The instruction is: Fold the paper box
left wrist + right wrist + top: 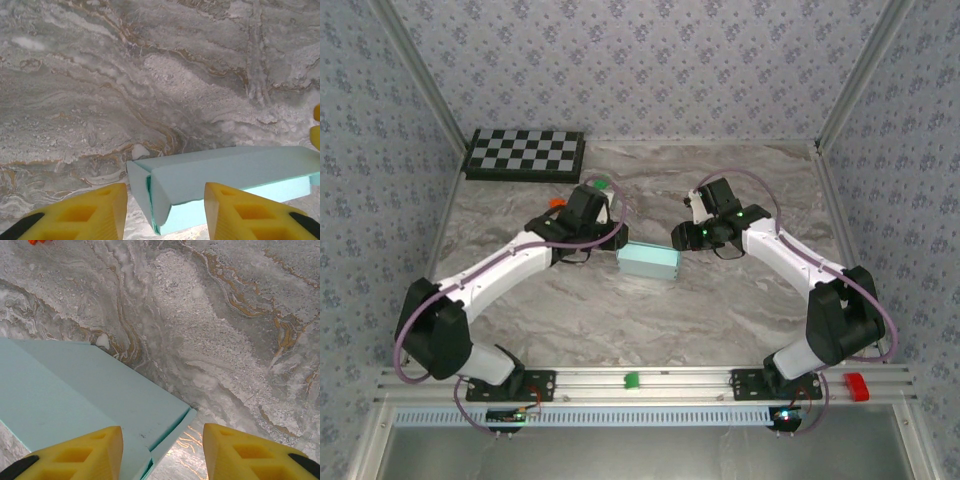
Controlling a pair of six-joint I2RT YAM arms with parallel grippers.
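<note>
Nearest, on the side of the paper box (649,260) toward the arm bases: a metal rail (700,378). It carries a small green block (631,380) almost in line with the box and a red block (856,385) well off to the box's right.

The box lies flat on the grey marbled surface (720,320), about mid-surface, in closed rectangular form, pale aqua. Its long axis runs left to right, with the right end angled slightly toward the rail.

Left hand (165,192) is at the box's left end, fingers (95,212) wide apart. An end flap (139,192) there sits slightly ajar. Right hand (162,432) is at the box's right end, fingers likewise apart, a box corner between them.

Beyond the box, to its left: an orange piece (557,202), a green piece (600,184), then a checkerboard (525,155). Farthest is patterned wallpaper (640,60).
</note>
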